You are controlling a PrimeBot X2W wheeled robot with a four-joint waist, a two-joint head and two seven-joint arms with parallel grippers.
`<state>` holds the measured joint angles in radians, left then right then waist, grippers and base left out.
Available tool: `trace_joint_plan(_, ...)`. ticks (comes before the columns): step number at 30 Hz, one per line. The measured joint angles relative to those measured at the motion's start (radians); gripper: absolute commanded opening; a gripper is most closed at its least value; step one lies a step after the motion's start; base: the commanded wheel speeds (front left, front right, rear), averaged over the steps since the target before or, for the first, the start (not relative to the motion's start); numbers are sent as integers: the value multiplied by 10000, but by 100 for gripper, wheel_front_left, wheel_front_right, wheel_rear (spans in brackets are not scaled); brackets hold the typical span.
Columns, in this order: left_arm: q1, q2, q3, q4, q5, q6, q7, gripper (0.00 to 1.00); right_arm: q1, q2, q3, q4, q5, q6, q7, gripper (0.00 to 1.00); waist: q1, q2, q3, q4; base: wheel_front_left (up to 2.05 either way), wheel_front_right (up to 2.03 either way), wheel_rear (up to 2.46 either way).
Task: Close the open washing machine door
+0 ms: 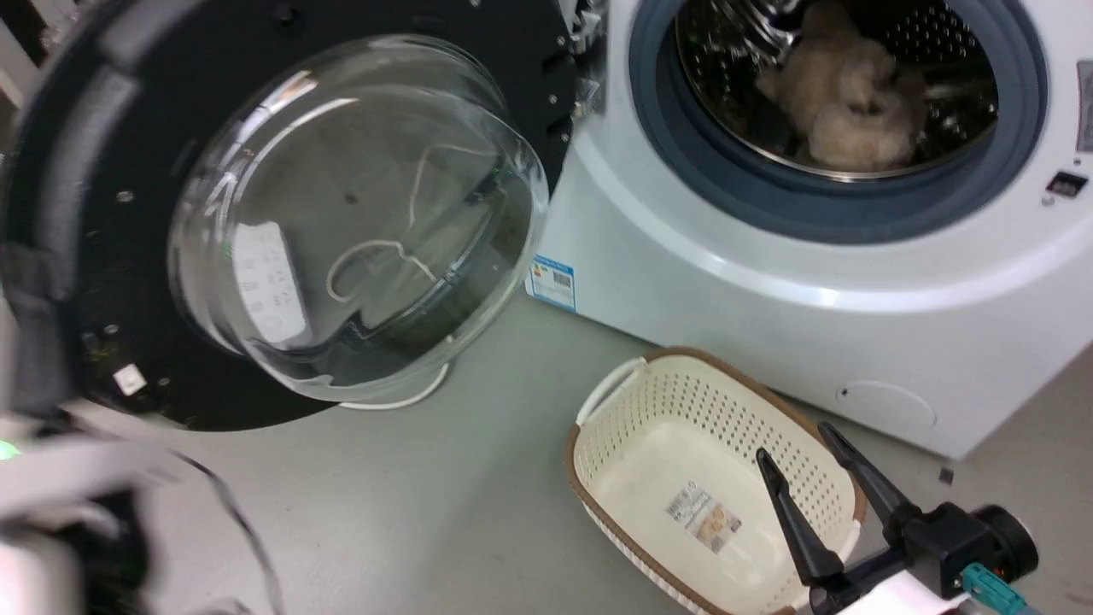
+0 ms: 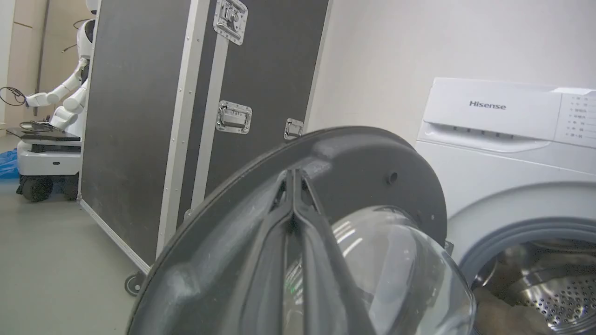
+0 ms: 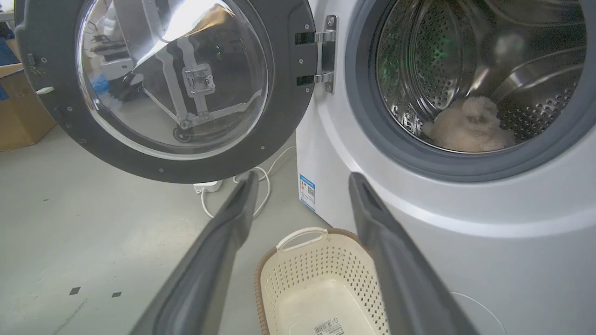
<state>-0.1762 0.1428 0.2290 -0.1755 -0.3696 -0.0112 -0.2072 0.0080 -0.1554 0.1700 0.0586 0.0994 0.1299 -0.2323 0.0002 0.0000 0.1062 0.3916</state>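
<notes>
Standing swung wide open to the left of the machine, the washing machine door (image 1: 359, 222) hangs on its metal hinge (image 3: 326, 56), its black ring and bulging glass bowl turned out toward the room. It is well apart from the grey-ringed drum opening (image 1: 837, 85) that it has to cover, so the task is not yet done.

The left hand (image 2: 293, 186) sits at the door's far rim, opposite the hinge. Its two dark fingers are pressed together with nothing between them. That reads as a pushing pose rather than a grip, and the free edge gives the most leverage for a swing. Whether the fingers actually touch the rim cannot be told.

The right hand (image 1: 794, 442) hangs low on the other side with its fingers spread and nothing in them, above a cream laundry basket (image 1: 610, 389) on the floor (image 1: 427, 512) — probably kept clear of the door's path.

Inside the drum lies a fluffy beige item (image 1: 854, 94), set far enough back that it should not catch in the seal. The basket stands close to the white machine body (image 1: 768, 282), below the opening. It looks low enough for the door to pass over it, though that is a judgement.

Behind the door stand a black flight case (image 2: 139, 116) and, farther off, another white robot (image 2: 60, 97).
</notes>
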Motion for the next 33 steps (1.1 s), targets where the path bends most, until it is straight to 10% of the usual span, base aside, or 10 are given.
trace_joint_plan(14, -3460, 2961, 3885, 3854, -4811, 755, 3768, 0, -510, -594, 405, 15, 334, 2, -209, 100, -2, 0, 860, -643, 0, 0, 0)
trace_joint_plan(23, -4417, 3227, 4328, 6084, -6426, 1582, 6027, 0, -582, -694, 539, 31, 343, 2, -249, 100, -1, 0, 1011, -884, 0, 0, 0)
trace_joint_plan(33, -4062, 3060, 4366, 5948, -7616, 1081, 8073, 0, -602, -690, 545, 123, 414, 0, -249, 100, -1, 0, 927, -1055, 0, 0, 0)
